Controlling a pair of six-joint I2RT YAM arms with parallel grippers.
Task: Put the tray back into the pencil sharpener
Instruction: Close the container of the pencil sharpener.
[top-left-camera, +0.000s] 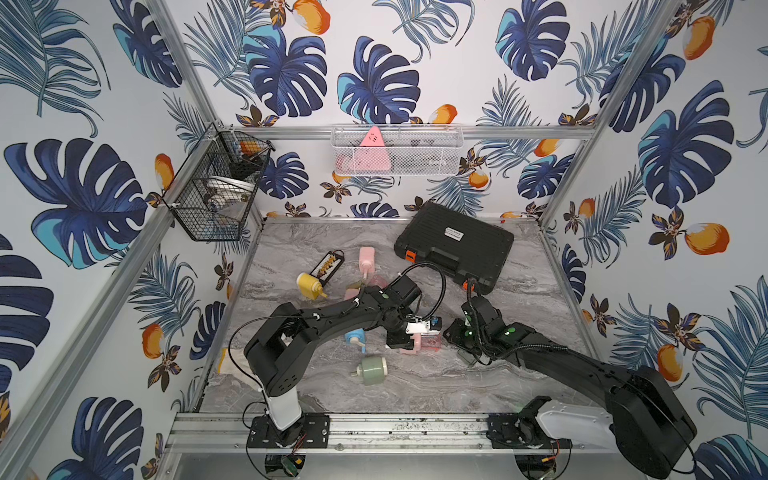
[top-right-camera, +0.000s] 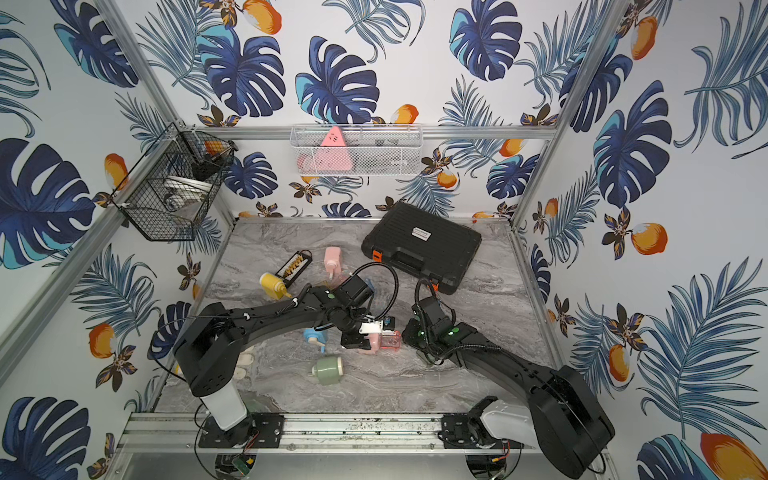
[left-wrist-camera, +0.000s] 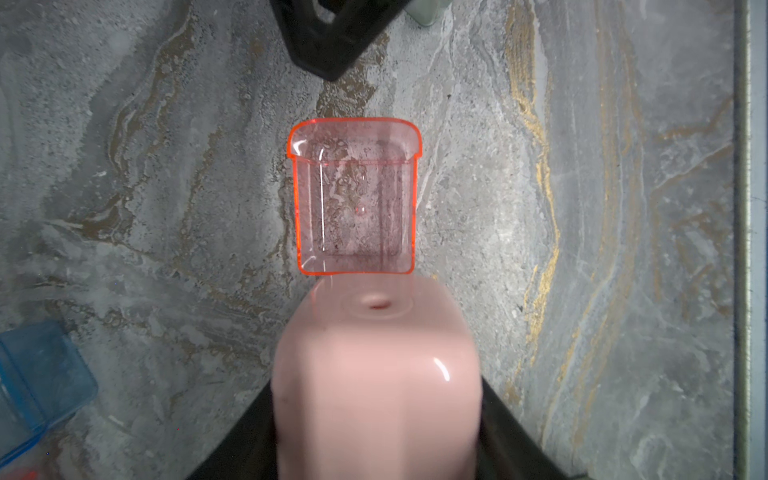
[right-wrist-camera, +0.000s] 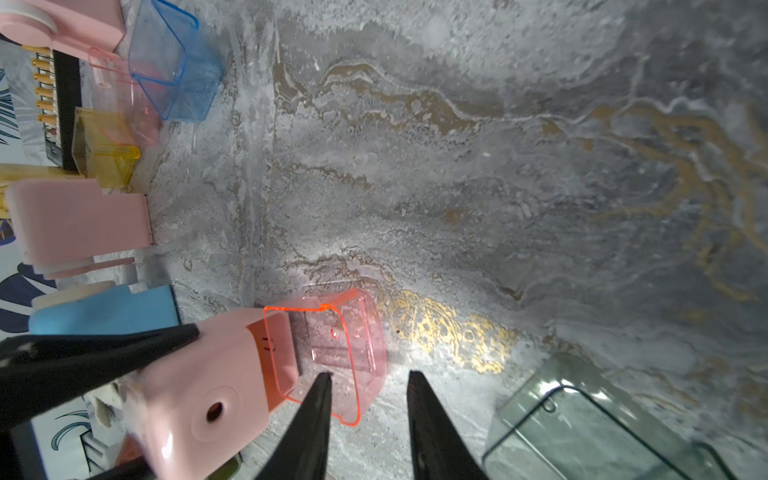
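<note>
On the grey marbled surface (top-left-camera: 415, 386), the left hand (left-wrist-camera: 376, 386) pinches the pencil sharpener (right-wrist-camera: 199, 374). The tray (left-wrist-camera: 355, 199) lies in line with it, its flanged end pointing away towards the spread, empty right hand (right-wrist-camera: 370, 376).

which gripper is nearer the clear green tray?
Right. The right gripper hovers open just beside the green tray; the left gripper holds the pink sharpener, beyond the pink tray.

Tray (left-wrist-camera: 355, 199) translucent glossy plastic; sharpener (left-wrist-camera: 374, 374) smooth glossy plastic; tabletop (left-wrist-camera: 166, 187) matt stone-look.
</note>
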